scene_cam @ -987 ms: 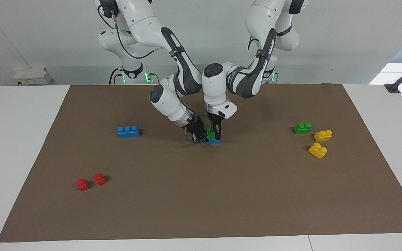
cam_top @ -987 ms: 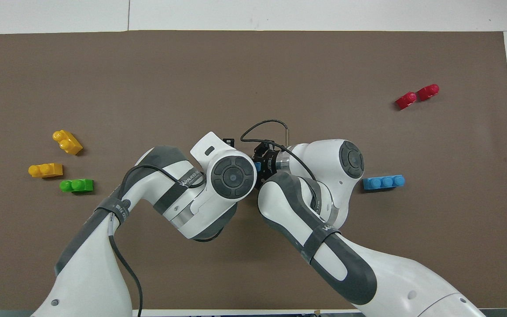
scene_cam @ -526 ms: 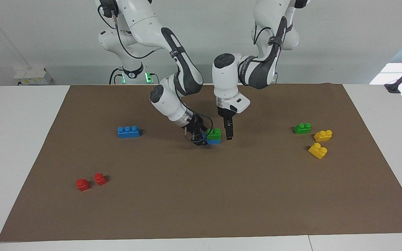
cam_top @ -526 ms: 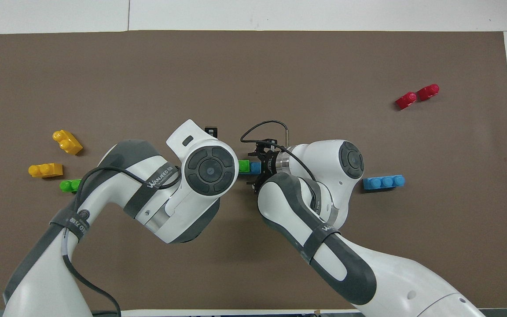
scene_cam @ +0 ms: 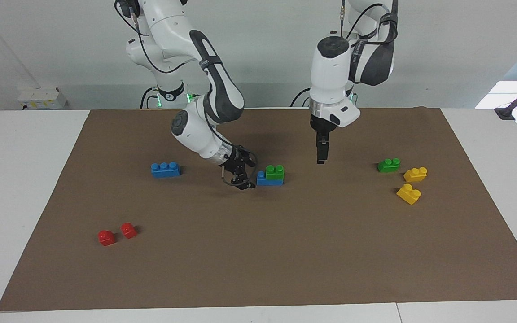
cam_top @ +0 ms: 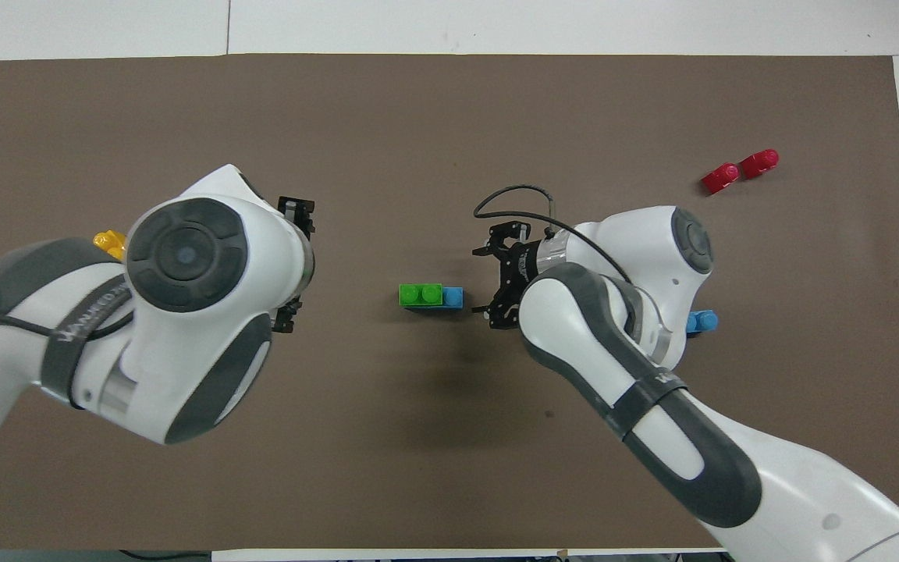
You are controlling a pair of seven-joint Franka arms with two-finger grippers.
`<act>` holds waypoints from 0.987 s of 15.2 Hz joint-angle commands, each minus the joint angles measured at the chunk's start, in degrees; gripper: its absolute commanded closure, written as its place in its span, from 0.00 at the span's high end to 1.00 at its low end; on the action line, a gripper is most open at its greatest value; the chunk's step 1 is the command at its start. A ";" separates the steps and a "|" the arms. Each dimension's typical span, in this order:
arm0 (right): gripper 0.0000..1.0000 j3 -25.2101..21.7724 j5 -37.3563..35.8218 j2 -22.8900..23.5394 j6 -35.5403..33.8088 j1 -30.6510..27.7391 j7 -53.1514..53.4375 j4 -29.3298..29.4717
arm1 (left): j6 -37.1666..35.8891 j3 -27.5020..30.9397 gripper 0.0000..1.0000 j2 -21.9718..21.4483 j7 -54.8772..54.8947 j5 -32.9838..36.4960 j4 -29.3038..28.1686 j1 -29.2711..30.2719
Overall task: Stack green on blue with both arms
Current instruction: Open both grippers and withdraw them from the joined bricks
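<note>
- While no container stands on the brown mat (scene_cam: pixel 258 251), the green two-stud brick (scene_cam: pixel 275 173) sits on top of a blue three-stud brick (scene_cam: pixel 263 179) near the mat's middle, covering the end toward the left arm and leaving one blue stud bare at the end toward the right arm
- Right gripper (scene_cam: pixel 240 172) is low over the mat just beside the bare blue end; its jaws stand wide apart, apart from the stack and holding nothing
- In the overhead view the right gripper (cam_top: pixel 500 277) shows its two fingers spread to either side of the line of the stack, with a gap between them and the blue end
- Left gripper (scene_cam: pixel 320 152) hangs raised over bare mat between the stack and the loose bricks at the left arm's end; it holds nothing, and its jaws are parted
- A second blue three-stud brick (scene_cam: pixel 165 169) lies flat toward the right arm's end
- A second green brick (scene_cam: pixel 388 165) lies toward the left arm's end, with two yellow bricks (scene_cam: pixel 411 184) just beside it
- Two red one-stud bricks (scene_cam: pixel 116 234) lie side by side farther from the robots, toward the right arm's end
</note>
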 commanded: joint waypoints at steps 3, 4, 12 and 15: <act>1.00 0.49 -11.08 -5.07 -10.77 -8.27 -3.47 4.88 | -5.79 -0.08 1.00 -4.38 29.51 -6.22 1.26 10.92; 1.00 0.49 -13.36 -5.33 -12.35 -9.33 -5.40 6.72 | -7.45 -0.08 1.00 -4.38 37.41 -6.57 2.40 13.11; 1.00 0.40 -27.60 -10.33 -22.91 -18.39 -33.95 13.42 | -15.20 0.27 1.00 -4.29 85.09 -7.28 7.25 24.64; 1.00 0.40 -35.07 -13.50 -28.08 -19.89 -43.36 15.26 | -16.16 0.45 1.00 -3.86 92.77 -7.36 8.82 25.88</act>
